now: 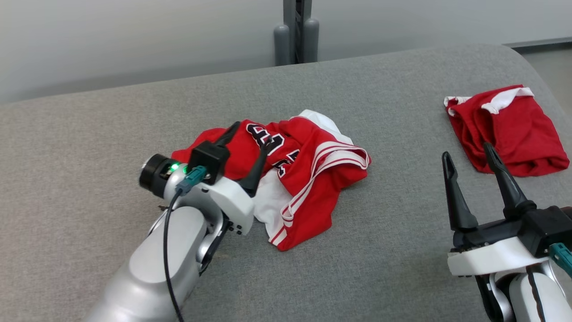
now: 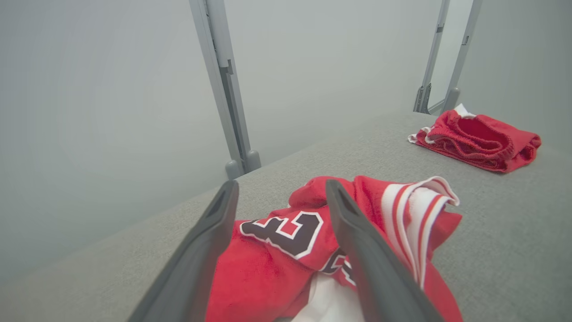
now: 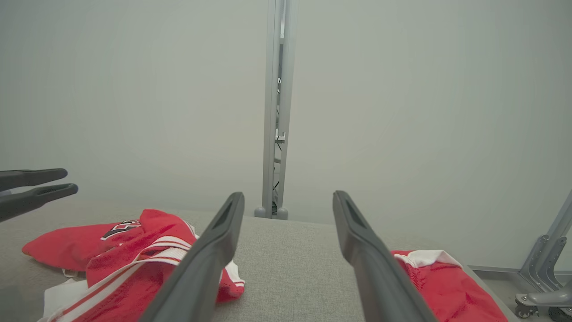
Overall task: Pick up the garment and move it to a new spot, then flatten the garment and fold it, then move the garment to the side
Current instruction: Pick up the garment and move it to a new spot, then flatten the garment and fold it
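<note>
Centrally, crumpled red jersey (image 1: 313,179), black white-edged lettering (image 1: 269,137) unreadable, left hand (image 1: 249,142) spread over it, right hand (image 1: 466,153) spread.

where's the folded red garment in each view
Head view: folded red garment at the upper right.
Left wrist view: upper right, far side.
Right wrist view: lower right, partly hidden by the right gripper.
Shared landmark: the crumpled jersey, to its left in every view.
</note>
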You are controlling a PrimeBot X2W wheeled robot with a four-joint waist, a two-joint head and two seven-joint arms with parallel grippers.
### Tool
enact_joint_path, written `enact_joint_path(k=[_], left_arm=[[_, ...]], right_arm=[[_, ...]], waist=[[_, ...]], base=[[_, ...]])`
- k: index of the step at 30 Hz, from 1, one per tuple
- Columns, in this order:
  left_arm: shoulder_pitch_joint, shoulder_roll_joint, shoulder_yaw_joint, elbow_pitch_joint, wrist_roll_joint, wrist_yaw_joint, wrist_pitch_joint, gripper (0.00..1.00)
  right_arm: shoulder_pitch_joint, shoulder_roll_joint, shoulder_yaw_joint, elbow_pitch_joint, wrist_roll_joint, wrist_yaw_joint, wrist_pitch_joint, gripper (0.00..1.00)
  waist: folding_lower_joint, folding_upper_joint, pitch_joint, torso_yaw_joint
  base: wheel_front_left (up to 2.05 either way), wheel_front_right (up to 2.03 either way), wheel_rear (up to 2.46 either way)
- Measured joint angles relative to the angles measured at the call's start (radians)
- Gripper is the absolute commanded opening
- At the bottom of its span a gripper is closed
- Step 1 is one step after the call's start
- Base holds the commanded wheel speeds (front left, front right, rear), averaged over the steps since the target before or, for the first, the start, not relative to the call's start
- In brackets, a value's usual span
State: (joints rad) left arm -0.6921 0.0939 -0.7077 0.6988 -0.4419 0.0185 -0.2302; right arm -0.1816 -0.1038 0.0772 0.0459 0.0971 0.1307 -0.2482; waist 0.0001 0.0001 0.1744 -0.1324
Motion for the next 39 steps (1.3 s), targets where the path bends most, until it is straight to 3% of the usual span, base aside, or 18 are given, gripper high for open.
enact_joint_path(k=[3,10,18,26,39], left_arm=[[0.059,0.070,0.039,-0.071,0.002,0.043,-0.022,1.00],[0.312,0.170,0.137,-0.292,-0.005,0.132,-0.030,1.00],[0.570,0.233,0.277,-0.557,0.060,0.204,-0.031,1.00],[0.728,0.154,0.389,-0.667,0.112,0.228,-0.031,1.00],[0.788,0.051,0.472,-0.671,0.195,0.148,-0.031,1.00]], right_arm=[[0.030,-0.015,0.018,0.004,0.000,0.000,0.002,1.00],[0.097,-0.013,0.029,0.010,0.008,0.000,0.004,1.00],[0.158,0.002,0.048,0.014,0.011,0.000,0.004,1.00],[0.188,0.002,0.056,0.026,0.019,0.000,0.002,1.00],[0.191,0.002,0.057,0.017,0.032,0.000,0.015,1.00]], waist=[[0.0000,0.0000,-0.042,0.034],[0.0000,0.0000,-0.133,0.079],[0.0000,0.0000,-0.205,0.109],[0.0000,0.0000,-0.244,0.113],[0.0000,0.0000,-0.256,0.118]], base=[[0.00,0.00,0.00],[0.00,0.00,0.00],[0.00,0.00,0.00],[0.00,0.00,0.00],[0.00,0.00,0.00]])
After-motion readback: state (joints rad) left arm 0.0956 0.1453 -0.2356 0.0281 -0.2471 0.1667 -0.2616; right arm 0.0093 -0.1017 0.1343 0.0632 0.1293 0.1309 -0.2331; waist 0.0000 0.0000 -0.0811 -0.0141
